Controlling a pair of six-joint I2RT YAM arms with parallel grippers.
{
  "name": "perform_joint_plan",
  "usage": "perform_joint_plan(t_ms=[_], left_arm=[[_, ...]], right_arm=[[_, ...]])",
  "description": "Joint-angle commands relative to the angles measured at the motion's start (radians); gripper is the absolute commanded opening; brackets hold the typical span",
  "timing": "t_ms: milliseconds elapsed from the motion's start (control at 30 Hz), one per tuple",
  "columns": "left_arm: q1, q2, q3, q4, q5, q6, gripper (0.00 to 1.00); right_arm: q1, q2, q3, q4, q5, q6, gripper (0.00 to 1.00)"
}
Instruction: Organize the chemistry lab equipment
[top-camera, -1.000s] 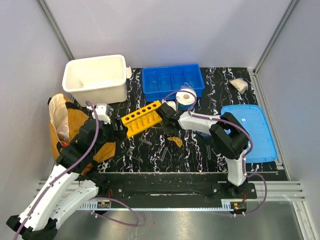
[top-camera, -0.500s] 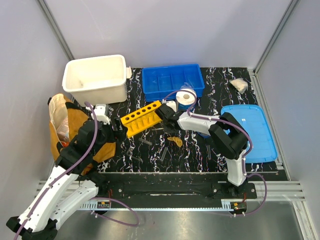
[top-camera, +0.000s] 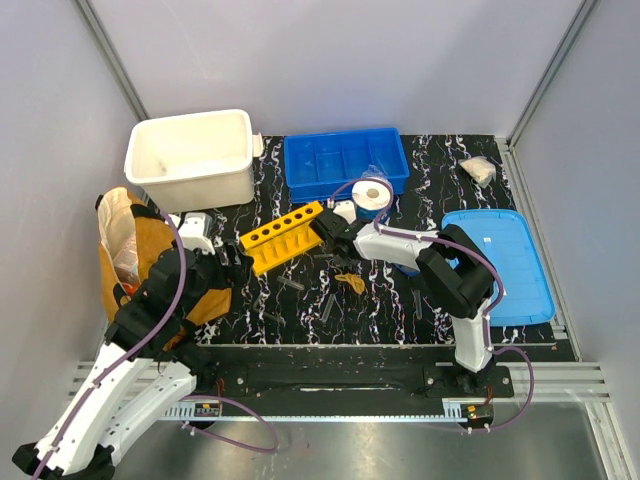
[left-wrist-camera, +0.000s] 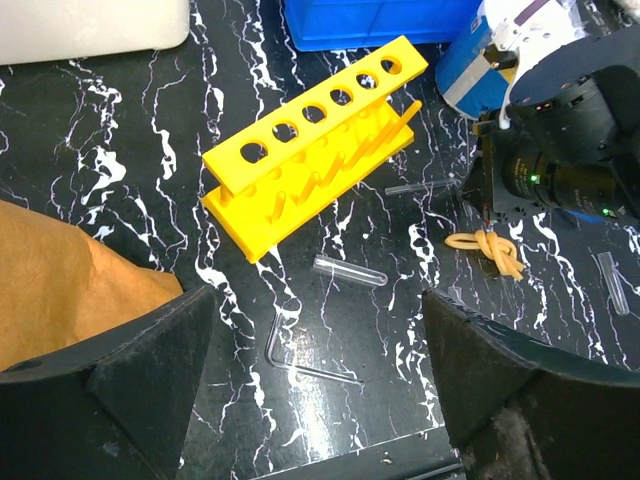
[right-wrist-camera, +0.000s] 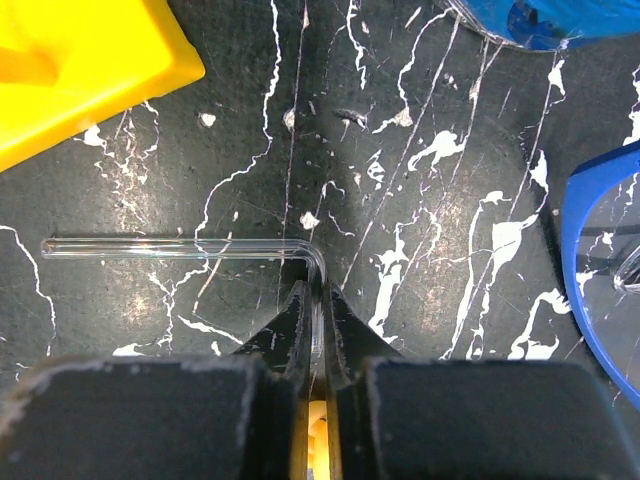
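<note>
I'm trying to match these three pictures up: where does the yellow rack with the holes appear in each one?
Top external: yellow rack, just left of centre.
Left wrist: the rack in the upper middle, lying diagonally.
Right wrist: only the rack's corner, top left.
Shared landmark: black white-veined tabletop.

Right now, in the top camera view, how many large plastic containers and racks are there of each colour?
White plastic tub: 1
Blue plastic trays: 2
Yellow plastic test-tube rack: 1
Total: 4
</note>
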Motion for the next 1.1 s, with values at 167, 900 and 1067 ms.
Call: perform_joint_plan(t_ms=[167, 900, 1067], left_arm=[[-0.003, -0.017, -0.003, 0.064, 0.049, 0.008, 0.89], [-0.003, -0.054, -0.012, 0.07, 0.072, 0.0, 0.89], [-0.003, -0.048, -0.014, 0.075, 0.075, 0.0, 0.89]], right_arm=[[0.009, 0.011, 0.005, -0.012, 0.007, 0.02, 0.16], [0.009, -0.135, -0.056, -0.026, 0.051, 0.013, 0.06], [0.007, -0.228, -0.044, -0.034, 0.091, -0.009, 0.06]])
